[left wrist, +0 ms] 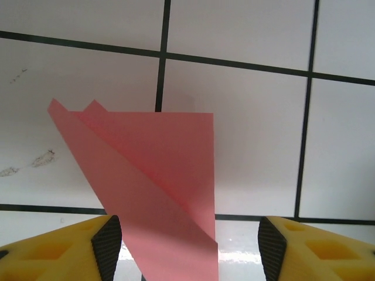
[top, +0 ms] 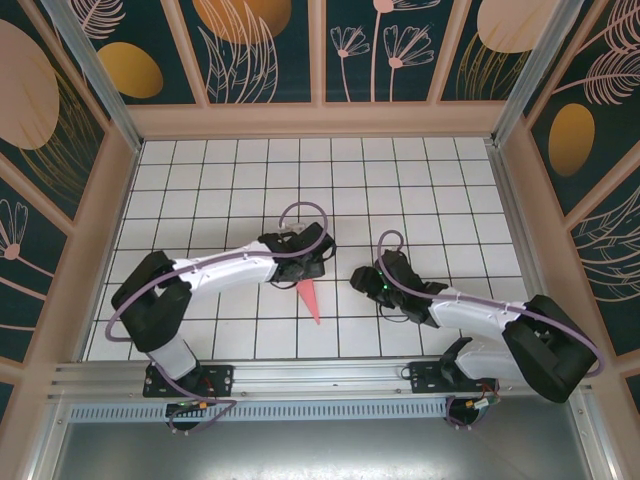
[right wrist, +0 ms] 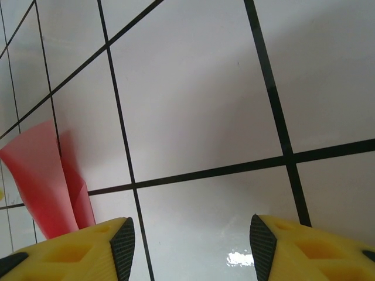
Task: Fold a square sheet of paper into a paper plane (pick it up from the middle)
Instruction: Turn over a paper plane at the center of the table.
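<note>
The left claw hangs released right over the wide end of the plane, with the pink paper lying loose on the table between its spread jaws and neither pad pinching it. From there the plane's long axis runs toward the arm bases, its point tipped slightly right. The right claw is also released and empty, with the plane just off to its left, so the left arm is nearer.

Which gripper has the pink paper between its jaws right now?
The left gripper: the paper plane sits between its open jaws. The right gripper frames bare tile.
</note>
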`<move>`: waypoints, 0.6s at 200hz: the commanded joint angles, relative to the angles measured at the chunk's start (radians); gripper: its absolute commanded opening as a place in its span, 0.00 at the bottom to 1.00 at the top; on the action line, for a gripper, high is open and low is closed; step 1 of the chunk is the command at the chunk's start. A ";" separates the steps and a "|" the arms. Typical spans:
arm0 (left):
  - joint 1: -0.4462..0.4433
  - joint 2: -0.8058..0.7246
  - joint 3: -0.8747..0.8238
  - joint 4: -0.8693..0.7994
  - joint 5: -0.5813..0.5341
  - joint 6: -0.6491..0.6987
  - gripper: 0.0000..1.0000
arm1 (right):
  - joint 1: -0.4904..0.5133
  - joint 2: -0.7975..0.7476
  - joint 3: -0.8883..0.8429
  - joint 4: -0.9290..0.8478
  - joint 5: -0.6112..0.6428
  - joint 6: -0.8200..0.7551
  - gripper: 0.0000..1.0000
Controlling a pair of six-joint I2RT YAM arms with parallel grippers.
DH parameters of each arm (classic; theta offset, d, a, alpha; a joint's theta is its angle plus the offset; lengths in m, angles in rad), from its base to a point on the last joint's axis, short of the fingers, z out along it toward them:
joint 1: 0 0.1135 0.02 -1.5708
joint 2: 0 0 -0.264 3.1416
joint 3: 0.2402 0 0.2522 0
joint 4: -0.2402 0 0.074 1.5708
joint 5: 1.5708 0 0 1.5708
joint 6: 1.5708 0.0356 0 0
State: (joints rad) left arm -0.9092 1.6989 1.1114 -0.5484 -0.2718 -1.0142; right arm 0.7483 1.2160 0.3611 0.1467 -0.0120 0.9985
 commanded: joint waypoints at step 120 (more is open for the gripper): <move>-0.003 -0.045 -0.023 -0.125 -0.127 -0.055 0.51 | -0.002 0.140 0.113 0.130 -0.209 -0.097 0.58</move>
State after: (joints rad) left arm -0.9092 1.7390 1.1393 -0.6914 -0.3641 -1.0500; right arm 0.7456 1.3144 0.4263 0.2150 -0.1398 0.9443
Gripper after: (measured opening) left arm 0.527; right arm 0.585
